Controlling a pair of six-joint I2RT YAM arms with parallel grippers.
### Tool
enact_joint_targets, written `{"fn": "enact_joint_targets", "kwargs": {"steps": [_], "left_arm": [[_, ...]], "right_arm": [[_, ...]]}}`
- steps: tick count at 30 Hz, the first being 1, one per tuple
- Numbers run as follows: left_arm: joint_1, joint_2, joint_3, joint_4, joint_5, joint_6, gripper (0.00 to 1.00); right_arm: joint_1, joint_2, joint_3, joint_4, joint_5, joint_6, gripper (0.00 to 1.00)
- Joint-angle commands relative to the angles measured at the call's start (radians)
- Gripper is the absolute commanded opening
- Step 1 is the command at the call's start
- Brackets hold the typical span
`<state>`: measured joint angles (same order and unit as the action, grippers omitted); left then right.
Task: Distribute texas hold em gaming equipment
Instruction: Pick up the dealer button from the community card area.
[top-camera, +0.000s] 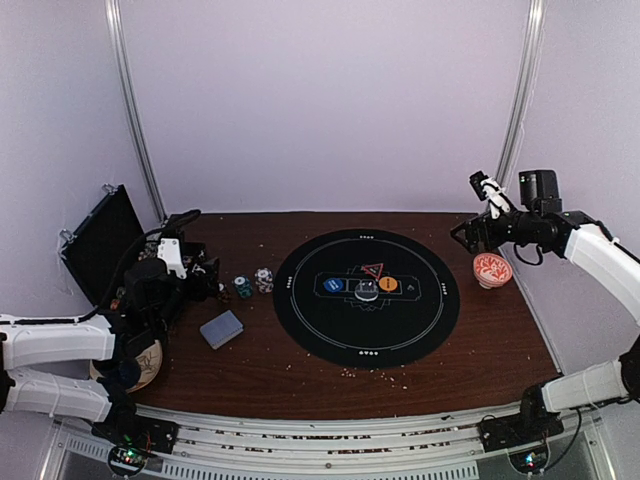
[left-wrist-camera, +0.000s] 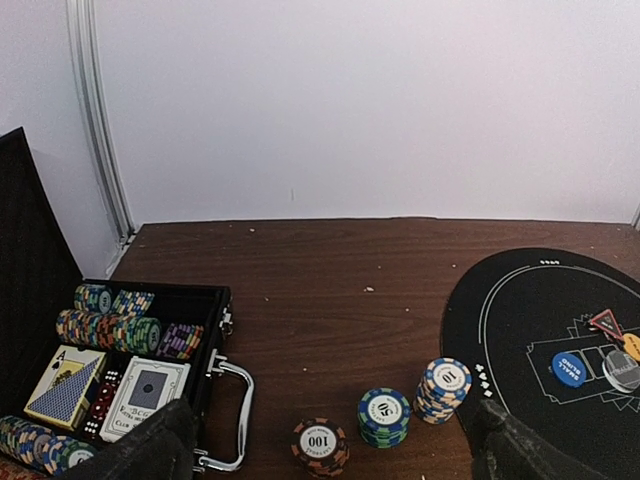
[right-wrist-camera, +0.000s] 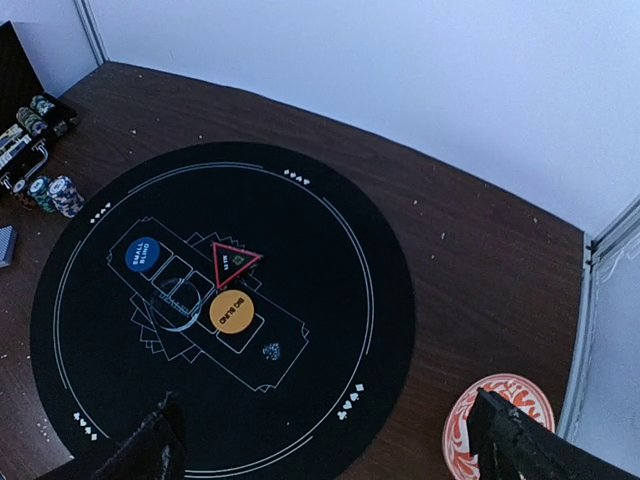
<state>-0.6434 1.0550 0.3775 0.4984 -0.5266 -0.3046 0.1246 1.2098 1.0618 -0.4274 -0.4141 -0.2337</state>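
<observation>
So the left gripper (top-camera: 205, 275) is being held at the left side of the top view, jaws spread wide apart with nothing being gripped. In its own wrist view only the two dark fingers (left-wrist-camera: 150, 452) are being shown, down in the bottom corners. Just beyond them, three piles are being lined up on the brown table (top-camera: 300, 375). There's an orange-and-dark chip stack (left-wrist-camera: 320, 447) at bottom centre, a green-and-blue chip stack (left-wrist-camera: 384, 415) to its right, and a blue-and-white chip stack (left-wrist-camera: 443, 388) further right, close to the edge of the round black mat (top-camera: 420, 325). The open black case (left-wrist-camera: 215, 310) is being shown at the lower left of that view, with more chips (left-wrist-camera: 110, 325), two card packs (left-wrist-camera: 145, 395) and red dice (left-wrist-camera: 100, 400) inside. A grey-blue deck of cards (top-camera: 222, 329) is being left flat on the table, lower left of the mat in the top view. In the middle of the mat a blue disc (top-camera: 334, 285), an orange disc (top-camera: 388, 284) and a red triangle marker (top-camera: 372, 270) are being displayed. The triangle is just above and between the discs, and a clear round piece (top-camera: 366, 291) is being seen between them too. The right gripper (top-camera: 468, 236) is being held up at the right of the top view, jaws also wide apart and empty. It's up and left of a red-and-white bowl (top-camera: 492, 269), which is being left just off the mat's right edge.
</observation>
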Motion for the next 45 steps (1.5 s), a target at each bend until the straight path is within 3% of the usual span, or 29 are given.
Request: {"fn": "enact_joint_targets", "kwargs": {"steps": [1, 15, 34, 45], "left_arm": [[-0.006, 0.033, 0.061, -0.022, 0.022, -0.01, 0.98], [-0.007, 0.221, 0.189, -0.152, 0.083, -0.043, 0.98], [-0.016, 0.26, 0.228, -0.185, 0.141, -0.033, 0.98], [-0.023, 0.29, 0.244, -0.183, 0.163, -0.024, 0.98]], "right_arm": [[-0.001, 0.034, 0.034, -0.094, 0.042, 0.029, 1.0], [0.186, 0.082, 0.049, -0.081, 0.294, 0.077, 1.0], [0.382, 0.179, 0.018, 0.029, 0.456, 0.048, 1.0], [0.427, 0.476, 0.24, 0.034, 0.369, 0.054, 1.0]]}}
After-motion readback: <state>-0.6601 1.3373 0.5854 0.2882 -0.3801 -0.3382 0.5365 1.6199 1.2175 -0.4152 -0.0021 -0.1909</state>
